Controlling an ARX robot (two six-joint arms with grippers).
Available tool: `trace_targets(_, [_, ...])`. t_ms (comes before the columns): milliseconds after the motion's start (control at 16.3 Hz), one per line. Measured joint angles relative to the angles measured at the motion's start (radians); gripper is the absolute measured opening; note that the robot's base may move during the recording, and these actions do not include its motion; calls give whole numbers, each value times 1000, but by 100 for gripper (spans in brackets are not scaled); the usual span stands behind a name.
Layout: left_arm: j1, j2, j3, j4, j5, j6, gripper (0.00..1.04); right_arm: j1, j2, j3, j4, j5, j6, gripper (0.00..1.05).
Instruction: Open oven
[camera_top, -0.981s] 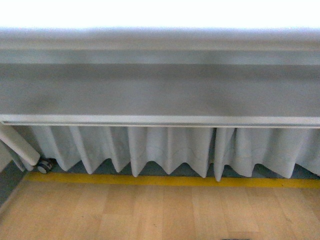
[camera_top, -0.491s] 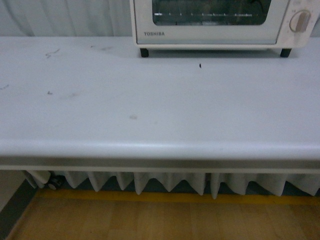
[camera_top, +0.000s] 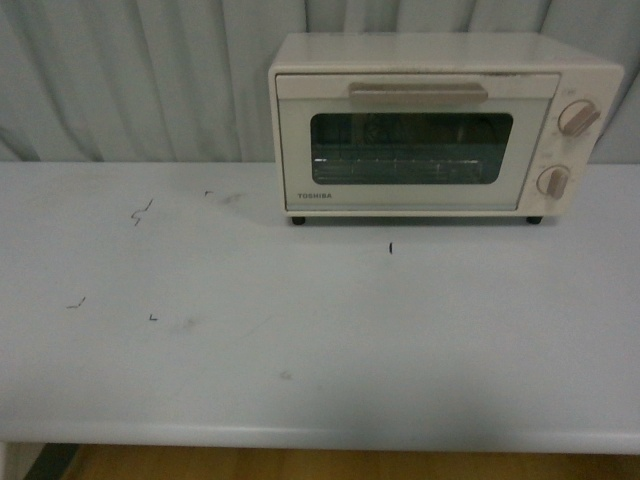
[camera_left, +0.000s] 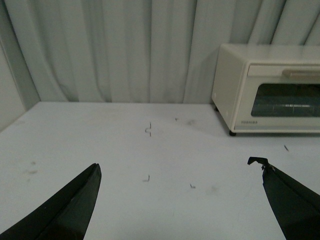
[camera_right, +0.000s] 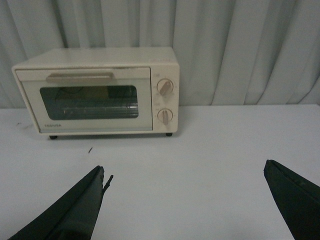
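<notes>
Closed oven (camera_top: 440, 125) at the back of the surface (camera_top: 300, 350), door facing the near edge, long axis running left-right.
Left gripper (camera_left: 175, 165) and right gripper (camera_right: 185, 169) gape empty, well short of it.

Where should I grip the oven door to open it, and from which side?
Grip the beige bar handle across the top of the closed door, at its middle. Come from the front, one finger above the bar and one below: it runs level and seems to stand off the panel. The right gripper, open, points toward the oven's right end.
</notes>
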Motion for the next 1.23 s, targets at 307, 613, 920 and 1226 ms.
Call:
trace_targets(307, [0,0,0,0,-1,0,98,0,1,0,0,0,0,98])
trace_targets(613, [0,0,0,-1,-1,0,98,0,1,0,0,0,0,98])
trace_targets(920, [0,0,0,-1,-1,0,98,0,1,0,0,0,0,98])
trace_targets(1226, [0,0,0,-1,-1,0,98,0,1,0,0,0,0,98])
